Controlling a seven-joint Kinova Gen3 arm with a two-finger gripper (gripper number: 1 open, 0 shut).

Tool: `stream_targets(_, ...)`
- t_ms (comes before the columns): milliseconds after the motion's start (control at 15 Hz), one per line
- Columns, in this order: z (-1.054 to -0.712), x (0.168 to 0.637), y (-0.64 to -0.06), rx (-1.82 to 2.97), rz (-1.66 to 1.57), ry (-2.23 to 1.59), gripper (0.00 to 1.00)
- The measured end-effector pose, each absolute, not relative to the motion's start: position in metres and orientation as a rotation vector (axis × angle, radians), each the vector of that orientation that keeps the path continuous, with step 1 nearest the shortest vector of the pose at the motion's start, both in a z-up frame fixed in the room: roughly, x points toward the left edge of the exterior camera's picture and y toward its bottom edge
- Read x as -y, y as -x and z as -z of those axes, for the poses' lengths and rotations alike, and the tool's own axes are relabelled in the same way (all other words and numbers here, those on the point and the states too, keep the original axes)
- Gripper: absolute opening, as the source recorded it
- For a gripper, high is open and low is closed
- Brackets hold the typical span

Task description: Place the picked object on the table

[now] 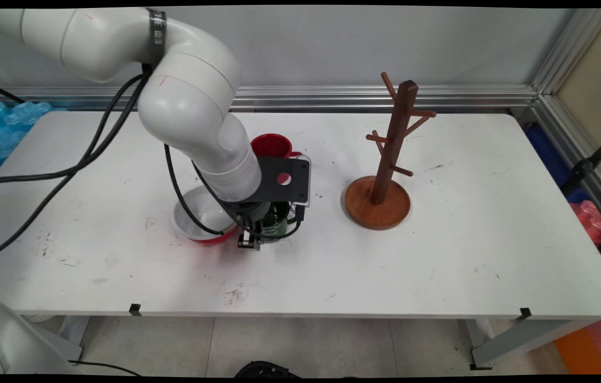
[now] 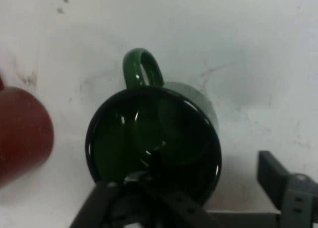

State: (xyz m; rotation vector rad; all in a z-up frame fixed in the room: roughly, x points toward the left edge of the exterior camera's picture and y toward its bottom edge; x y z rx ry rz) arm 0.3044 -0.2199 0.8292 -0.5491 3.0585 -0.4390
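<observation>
Hovered right over the green mug [image 2: 154, 138] upright on the table [image 1: 439, 255], handle pointing away, jaws parted and empty, one finger [image 2: 149, 181] inside the rim, one outside.

Gripper [image 1: 258, 234] low over table [image 1: 439, 255], just above mug [image 1: 277, 219] — one finger [image 2: 149, 173] inside mug, other [image 2: 285, 188] outside. Bowl [image 1: 199, 219] just left of mug. Second mug [image 1: 273, 144] behind, partly hidden by arm. Mug tree [image 1: 383, 170] well right, standing apart.
</observation>
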Motion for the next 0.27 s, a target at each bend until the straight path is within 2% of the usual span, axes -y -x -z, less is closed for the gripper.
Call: stream_targets(267, -0.8271, 0.2199, -0.3007, -3.067, 0.436, 0.558, 1.0)
